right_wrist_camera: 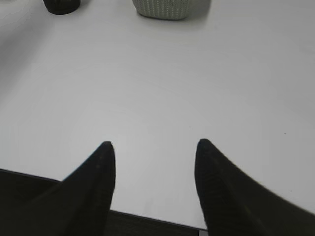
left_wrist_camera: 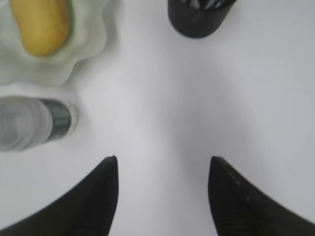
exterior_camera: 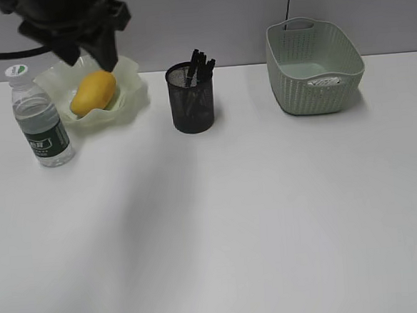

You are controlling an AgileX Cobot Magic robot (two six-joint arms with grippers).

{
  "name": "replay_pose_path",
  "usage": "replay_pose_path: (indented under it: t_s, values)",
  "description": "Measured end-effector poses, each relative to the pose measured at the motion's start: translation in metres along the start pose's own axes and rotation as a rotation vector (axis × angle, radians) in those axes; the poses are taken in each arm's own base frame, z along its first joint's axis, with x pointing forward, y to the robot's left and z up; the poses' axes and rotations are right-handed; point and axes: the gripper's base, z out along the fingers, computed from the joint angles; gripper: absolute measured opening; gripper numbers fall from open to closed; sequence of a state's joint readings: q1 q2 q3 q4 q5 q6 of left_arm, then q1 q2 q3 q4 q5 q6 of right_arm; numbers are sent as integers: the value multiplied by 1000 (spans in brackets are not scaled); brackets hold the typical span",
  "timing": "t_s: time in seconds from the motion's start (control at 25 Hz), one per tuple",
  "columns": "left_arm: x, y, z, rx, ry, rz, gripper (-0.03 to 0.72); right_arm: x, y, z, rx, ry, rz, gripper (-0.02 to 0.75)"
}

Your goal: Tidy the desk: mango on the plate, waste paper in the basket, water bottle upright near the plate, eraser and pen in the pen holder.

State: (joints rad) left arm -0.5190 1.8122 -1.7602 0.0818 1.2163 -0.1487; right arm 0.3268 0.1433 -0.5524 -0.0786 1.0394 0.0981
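Observation:
The yellow-orange mango (exterior_camera: 93, 92) lies on the pale green ruffled plate (exterior_camera: 133, 95) at the back left; both show in the left wrist view, mango (left_wrist_camera: 40, 24) and plate (left_wrist_camera: 91, 34). The water bottle (exterior_camera: 40, 118) stands upright left of the plate and also shows in the left wrist view (left_wrist_camera: 32, 123). The black mesh pen holder (exterior_camera: 191, 99) holds dark pens. The waste paper (exterior_camera: 326, 82) lies in the green basket (exterior_camera: 315, 66). My left gripper (exterior_camera: 104, 53) is open and empty, high above the bare desk in front of the plate. My right gripper (right_wrist_camera: 153, 143) is open and empty over the desk's front edge.
The white desk (exterior_camera: 256, 217) stretches wide in front of the objects. Its near edge shows in the right wrist view (right_wrist_camera: 147, 216). A grey wall runs behind the desk.

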Motion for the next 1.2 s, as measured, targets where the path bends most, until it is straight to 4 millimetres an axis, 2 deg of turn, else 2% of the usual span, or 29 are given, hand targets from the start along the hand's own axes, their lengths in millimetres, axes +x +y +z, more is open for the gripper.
replay_pose_path:
  t_s: [0.12,0.4,0.56,0.68,0.88,1.2]
  values:
    - [31,19,-7,-23,52,-33,446,0,0,0,0,0,0,422]
    - [107,57,-42,-46,36,-116,446,0,0,0,-1,0,0,428]
    - [154,68,-62,-63,-7,-147,447,0,0,0,-1,0,0,491]
    - [190,68,-78,-68,-62,-151,449,1,0,0,0,9,0,538]
    - [253,60,-109,-49,-236,-160,463,5,-1,0,7,57,-1,553]
    - [340,50,-132,-21,-494,-168,465,10,-1,3,13,90,-24,554]
